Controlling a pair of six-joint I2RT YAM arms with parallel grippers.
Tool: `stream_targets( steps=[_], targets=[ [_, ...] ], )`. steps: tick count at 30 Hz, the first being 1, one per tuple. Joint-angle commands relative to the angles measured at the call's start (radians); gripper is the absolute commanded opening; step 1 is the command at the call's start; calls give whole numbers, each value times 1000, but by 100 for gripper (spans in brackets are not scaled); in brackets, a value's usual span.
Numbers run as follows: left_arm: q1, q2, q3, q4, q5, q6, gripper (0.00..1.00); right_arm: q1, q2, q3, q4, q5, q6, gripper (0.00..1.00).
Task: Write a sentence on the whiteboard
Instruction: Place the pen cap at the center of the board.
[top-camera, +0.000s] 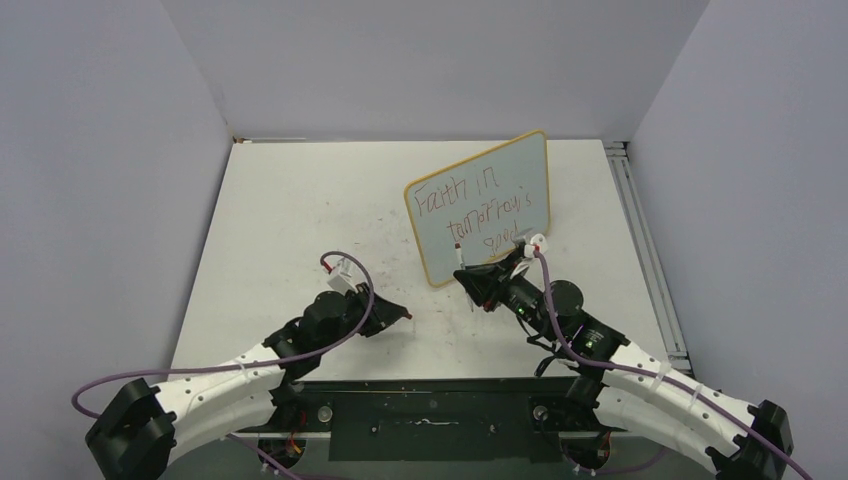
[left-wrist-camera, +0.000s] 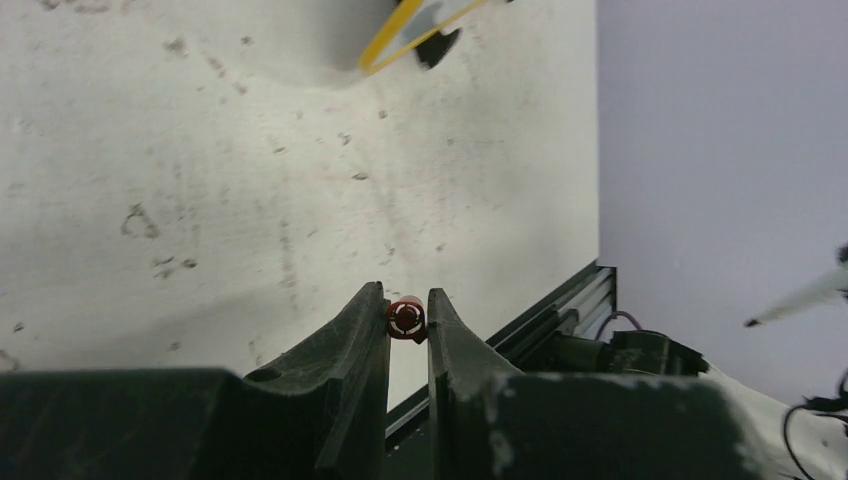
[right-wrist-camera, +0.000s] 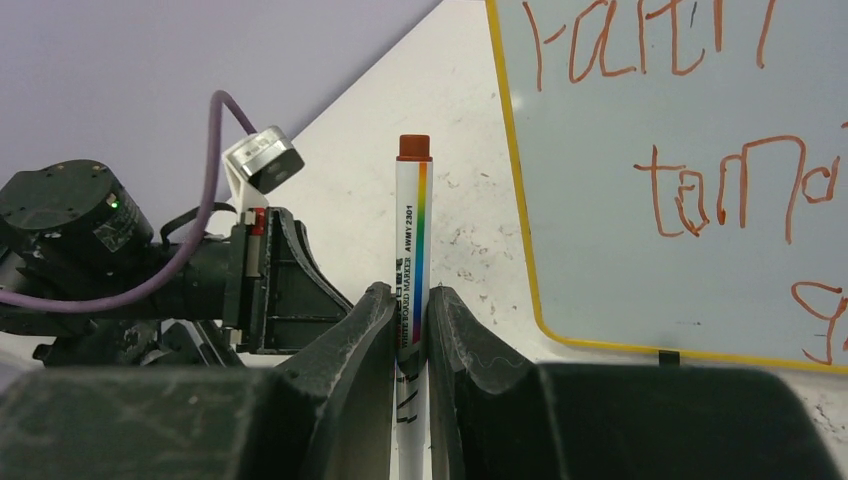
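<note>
As you read from the arm bases outward, log the left gripper (left-wrist-camera: 407, 312) first: its fingers are drawn narrow onto a small red cap (left-wrist-camera: 407, 318), pinched end-on between the tips, low over the scuffed table (top-camera: 300, 220). From above, this gripper sits left of centre and well apart from the board.

Next, the right gripper (right-wrist-camera: 410, 300). You will see it clamped on a marker (right-wrist-camera: 412, 230) with a white barrel, a rainbow stripe and a reddish-brown end pointing away from the wrist.

Just beyond those fingers stands the whiteboard (top-camera: 480, 205), right of centre on the table and turned at a slant, with its lower edge nearest the right gripper.
- In the right wrist view the marker lies just beside the board's left yellow frame edge, with a strip of table showing between them.
- In the top view the marker's far end overlaps the board's lower-left corner.
- You cannot tell from these views whether they touch.
- One black foot shows under the lower frame.

Farthest out, the sentence (top-camera: 478, 210) runs in three reddish-brown lines: "Faith in", "tomorrow's", "good". The last line lies closest to the right gripper.
</note>
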Motion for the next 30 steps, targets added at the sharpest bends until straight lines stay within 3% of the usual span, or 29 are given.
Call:
stream_targets(
  steps=[1, 8, 21, 25, 30],
  targets=[
    [-5, 81, -13, 18, -30, -53, 0, 7, 30, 45, 7, -11, -11, 5],
    [-5, 188, -20, 52, -26, -47, 0, 7, 55, 43, 20, -35, -6, 5],
    [-5, 216, -57, 54, -37, -60, 9, 9, 67, 46, 33, -33, 2, 5],
    [-4, 216, -45, 23, -46, -51, 26, 9, 65, 39, 33, -22, 14, 5],
    [9, 139, 5, -127, -106, 5, 67, 9, 62, 51, 34, -11, 34, 5]
  ],
)
